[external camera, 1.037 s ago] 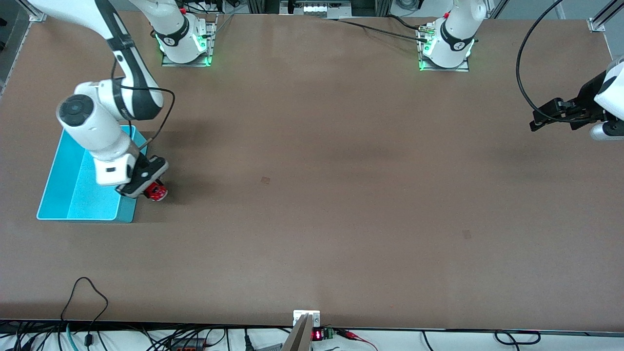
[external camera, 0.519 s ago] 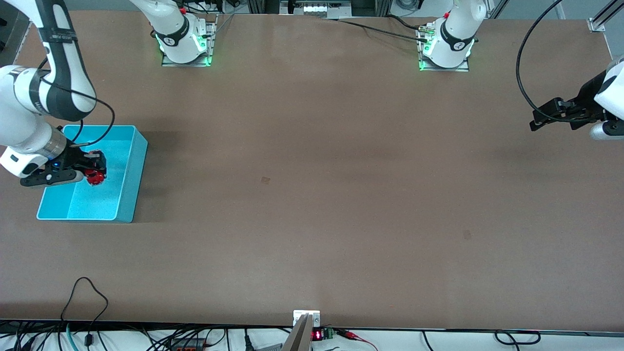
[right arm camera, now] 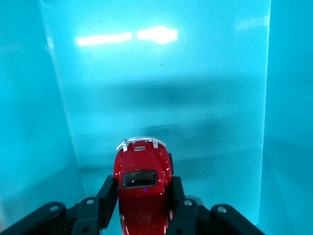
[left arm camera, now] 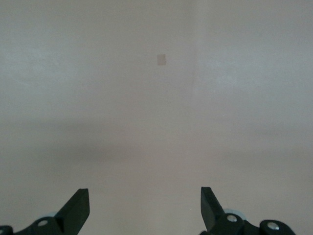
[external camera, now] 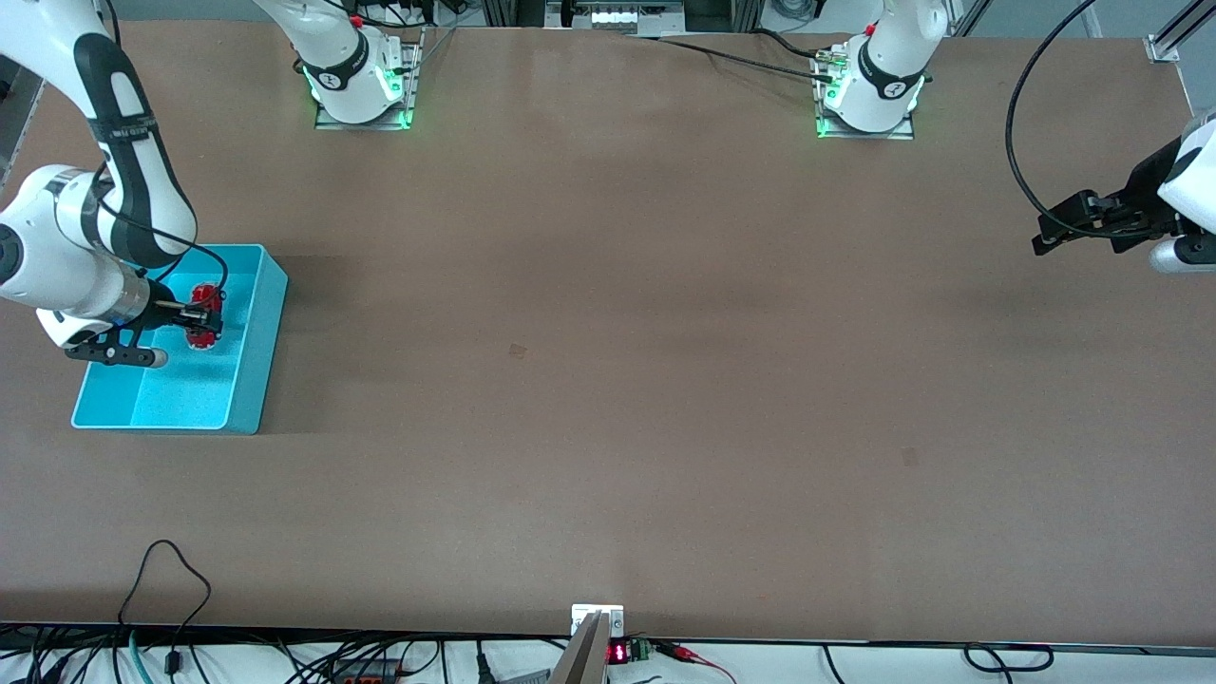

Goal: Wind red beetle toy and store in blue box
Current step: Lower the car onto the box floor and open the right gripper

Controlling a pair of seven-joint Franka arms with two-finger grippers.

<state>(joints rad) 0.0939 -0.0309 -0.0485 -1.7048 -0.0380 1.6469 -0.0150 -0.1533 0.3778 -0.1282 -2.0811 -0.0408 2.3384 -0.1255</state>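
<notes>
Beetle toy (external camera: 201,316), clenched in the right gripper (external camera: 195,318), hangs over the box (external camera: 249,404) at frame left; left gripper (external camera: 1050,237) waits released.

White arms, black joints, cables

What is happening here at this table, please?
The right arm holds the red beetle toy in its pincer, shut on the toy's sides, over the inside of the blue box at the right arm's end of the table. The toy is not yet released. The right wrist view shows the car clamped between the fingers, with the box floor below. The left arm waits at its own end of the table, its pincer open and holding nothing.
</notes>
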